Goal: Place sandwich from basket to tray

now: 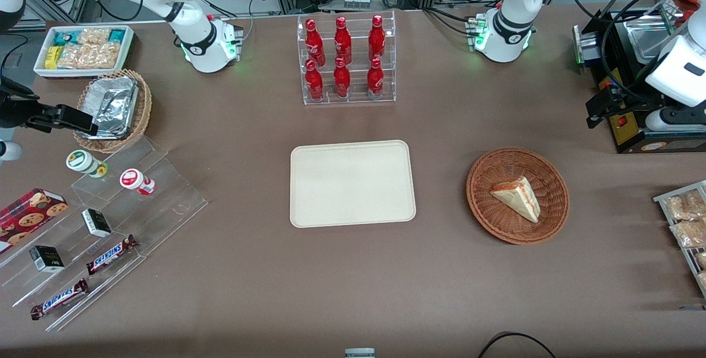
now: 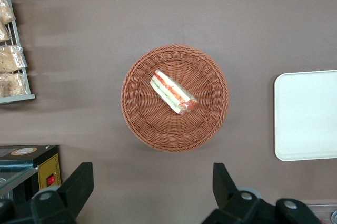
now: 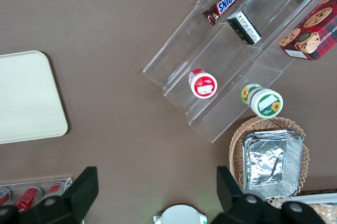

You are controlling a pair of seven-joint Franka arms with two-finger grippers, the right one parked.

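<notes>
One wedge: the sandwich [image 1: 517, 198] is lying flat inside the reddish-brown wicker basket [image 1: 480, 203], near the middle of the bowl, with its striped cut edge showing red-orange and green layers in the left wrist view [image 2: 174, 93].
Long axis: the wedge is running diagonally across the basket floor, so the tool's fingers would, I judge, need turning to close across its short thickness rather than along its length.
Direction from tool: the tool [image 2: 151, 184] is hanging well above the table, and the basket is sitting ahead of its fingertips rather than between them; the arm is needing to travel forward and then down.
Tool state: its two dark fingers [image 2: 78, 184] are standing wide apart and gripping nothing.
Basket rim: the woven wall [image 2: 131, 124] is rising around the sandwich, leaving some bare weave on every side for the fingers to drop in.
Destination: the cream tray [image 1: 353, 183] is lying flat and bare, beside the basket toward the parked arm's end of the table, well apart from it.
Surface: the brown table [image 1: 441, 270] is showing nothing between basket and tray.
Surroundings: a rack of snack packets [image 1: 684, 225] is sitting beside the basket at the working arm's end, and a clear stand of red bottles [image 1: 347, 60] is standing farther from the front camera than the tray.
</notes>
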